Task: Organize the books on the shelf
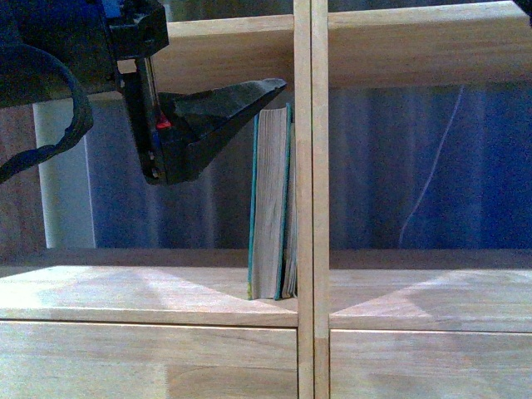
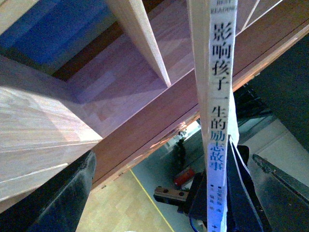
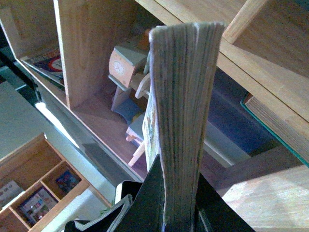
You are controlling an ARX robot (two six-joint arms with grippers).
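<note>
A teal-covered book (image 1: 268,204) stands upright on the shelf (image 1: 150,291), against the central divider (image 1: 312,208). A thin sliver of another book (image 1: 291,249) shows between the two. My left gripper (image 1: 274,87) hangs open at the upper left, one black finger ending by the teal book's top corner. In the left wrist view, a white spine with Chinese lettering (image 2: 221,96) runs up between the left fingers (image 2: 63,203), touching neither. My right gripper (image 3: 178,212) is shut on the page-edge side of a book (image 3: 186,96) whose colourful cover faces sideways. The right gripper is out of the front view.
Blue backing shows behind the shelf's open bays. Drawer fronts (image 1: 150,357) lie under the board. The right wrist view shows a small wooden toy (image 3: 128,63), a low compartment box with books (image 3: 34,193), and a teal-edged book (image 3: 275,130) on a board.
</note>
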